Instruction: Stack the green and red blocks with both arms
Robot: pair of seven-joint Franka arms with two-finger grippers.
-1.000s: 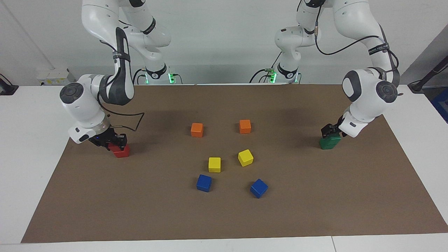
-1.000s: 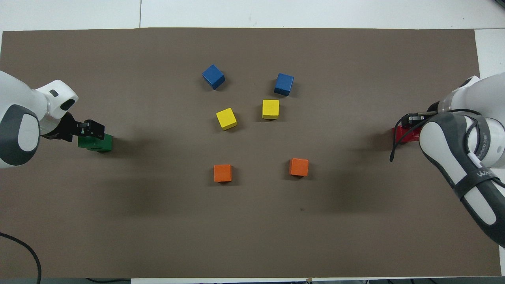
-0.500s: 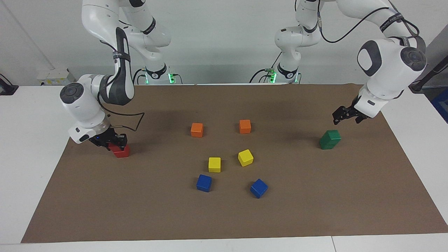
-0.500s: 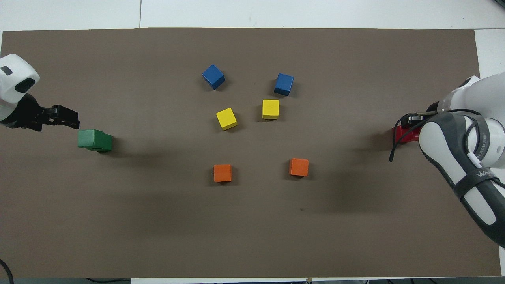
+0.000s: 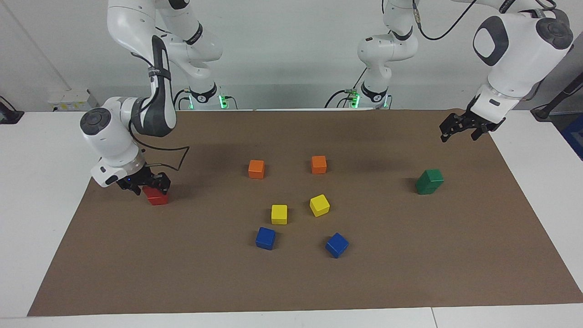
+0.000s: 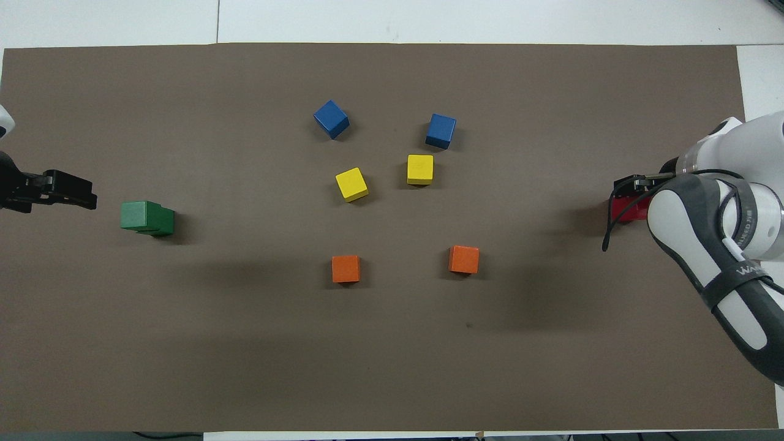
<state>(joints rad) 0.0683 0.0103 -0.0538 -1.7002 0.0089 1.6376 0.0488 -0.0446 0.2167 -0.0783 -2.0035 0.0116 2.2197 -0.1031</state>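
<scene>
Two green blocks [image 5: 429, 181] stand stacked at the left arm's end of the mat, the upper one slightly offset [image 6: 147, 217]. My left gripper [image 5: 460, 130] hangs open and empty, raised well clear of that stack [image 6: 89, 196]. At the right arm's end, the red blocks [image 5: 157, 197] sit under my right gripper [image 5: 145, 183], which covers their top. Its fingers stand open on either side of the upper red block. In the overhead view the right gripper [image 6: 634, 184] and arm hide most of the red [image 6: 623, 209].
In the middle of the brown mat [image 5: 291, 282] lie loose cubes: two orange [image 5: 256, 169] [image 5: 319, 164] nearer the robots, two yellow [image 5: 279, 214] [image 5: 319, 205], and two blue [image 5: 265, 238] [image 5: 337, 245] farthest out.
My left gripper has risen almost straight up off the green stack, leaving the stack standing. My right gripper has loosened and lifted slightly at the red blocks.
</scene>
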